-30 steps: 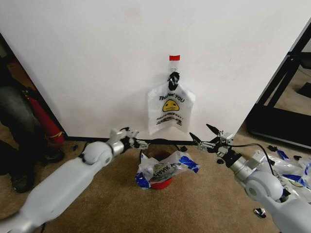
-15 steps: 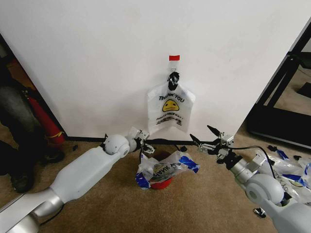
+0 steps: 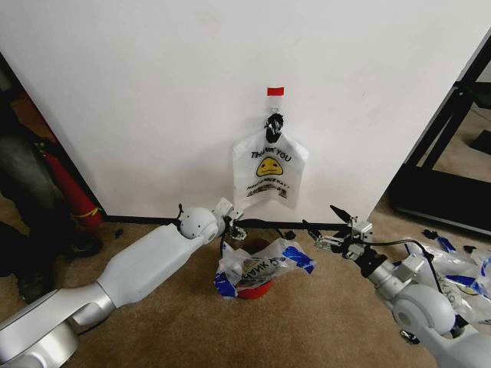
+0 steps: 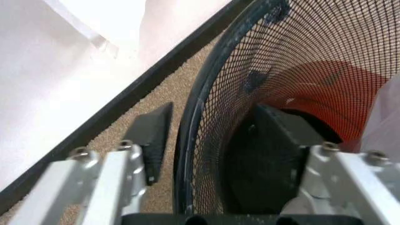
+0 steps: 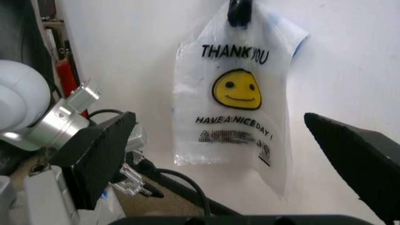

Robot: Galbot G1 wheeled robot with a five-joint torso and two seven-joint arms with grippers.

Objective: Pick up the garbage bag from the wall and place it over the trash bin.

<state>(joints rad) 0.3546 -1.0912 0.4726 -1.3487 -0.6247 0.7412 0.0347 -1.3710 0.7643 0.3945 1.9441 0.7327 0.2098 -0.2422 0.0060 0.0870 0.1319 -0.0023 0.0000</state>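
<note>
The garbage bag [image 3: 270, 172] hangs from a black hook [image 3: 274, 123] on the white wall [image 3: 153, 92], under a red tape strip [image 3: 275, 91]. Its "THANK YOU" print and smiley face the right wrist camera [image 5: 234, 103]. Below it, on the carpet, stands the trash bin [image 3: 259, 290], with another printed bag [image 3: 261, 264] crumpled across its top. My left gripper [image 3: 236, 228] is closing at the bin's back rim. Its fingers straddle the black rim [image 4: 187, 140], one outside and one inside the mesh. My right gripper [image 3: 326, 230] hangs open to the right of the bin, pointing at the hanging bag [image 5: 218, 117].
A red fire extinguisher [image 3: 73, 192] leans at the wall's left end, next to a person's legs [image 3: 23, 199]. Several loose printed bags [image 3: 460, 268] lie on the carpet at the right. A black frame [image 3: 445, 153] stands beyond the wall's right edge.
My left arm has reached to the right, bringing its gripper from left of the bin to the bin's rim. The right gripper has drifted slightly right and down.
</note>
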